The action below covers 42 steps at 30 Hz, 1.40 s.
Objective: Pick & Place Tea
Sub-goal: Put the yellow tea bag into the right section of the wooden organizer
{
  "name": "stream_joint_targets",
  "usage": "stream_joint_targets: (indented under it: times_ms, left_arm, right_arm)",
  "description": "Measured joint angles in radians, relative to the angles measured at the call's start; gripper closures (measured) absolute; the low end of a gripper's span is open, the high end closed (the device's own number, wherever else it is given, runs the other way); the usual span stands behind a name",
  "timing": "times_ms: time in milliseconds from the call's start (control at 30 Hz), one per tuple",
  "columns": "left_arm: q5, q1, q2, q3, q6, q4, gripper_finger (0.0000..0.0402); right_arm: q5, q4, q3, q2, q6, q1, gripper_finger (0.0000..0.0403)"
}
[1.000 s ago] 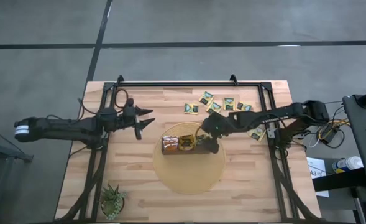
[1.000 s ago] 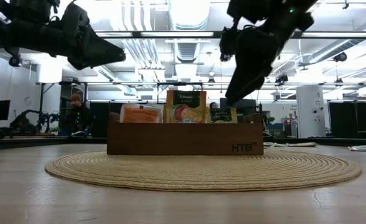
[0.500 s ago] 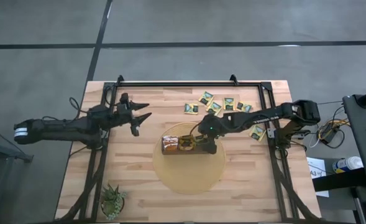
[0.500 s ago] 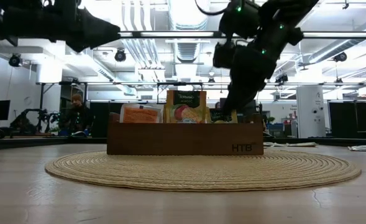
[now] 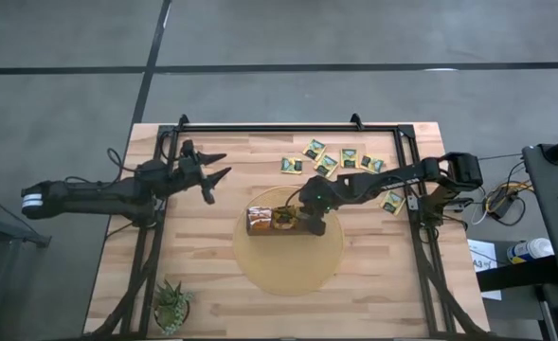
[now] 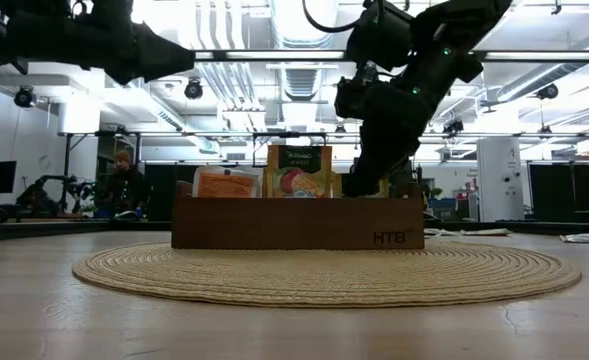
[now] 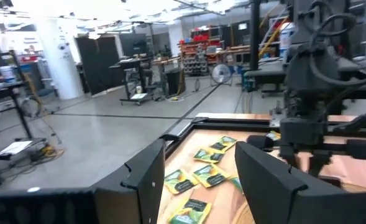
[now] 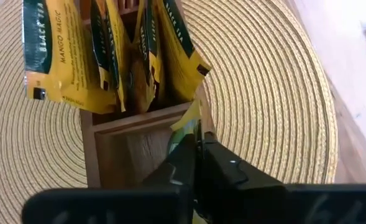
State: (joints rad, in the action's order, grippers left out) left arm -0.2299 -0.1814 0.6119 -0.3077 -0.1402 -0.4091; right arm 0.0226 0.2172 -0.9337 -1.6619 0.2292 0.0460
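A long dark wooden box sits on a round woven mat. Tea sachets stand upright in it: orange ones and yellow-green ones. Several more green-and-yellow tea sachets lie flat on the table beyond the mat. My right gripper reaches down into the box's right end compartment and is shut on a green-yellow sachet. My left gripper hovers open over the table's left half, nothing between its fingers. My right gripper pinches a green-yellow sachet between its two shut fingers. Only a corner of the sachet shows beside the fingertips. The fingers come from above, slanting down into the box's right end compartment. They hide the rest of the sachet.
A small green spiky plant stands at the table's near left corner. A black metal frame runs along the far edge and both sides of the table. Bare wood lies near the front edge, in front of the mat.
My right gripper has come down and toward the table's left, onto the box's right end, and has shut from wide open. My left gripper has shifted a little toward the far edge and stays open.
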Motion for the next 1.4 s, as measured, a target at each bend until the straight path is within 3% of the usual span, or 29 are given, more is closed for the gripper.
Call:
stream_joint_targets:
  times_ms: [1200, 1400]
  left_arm:
    - [-0.035, -0.007, 0.019, 0.001, -0.074, -0.001, 0.0212]
    - [-0.035, -0.007, 0.019, 0.002, -0.074, -0.001, 0.0212]
  right_arm:
    - [-0.015, 0.072, -0.018, 0.026, -0.207, 0.007, 0.0394]
    - [0.002, 0.078, -0.018, 0.026, -0.202, 0.008, 0.0362]
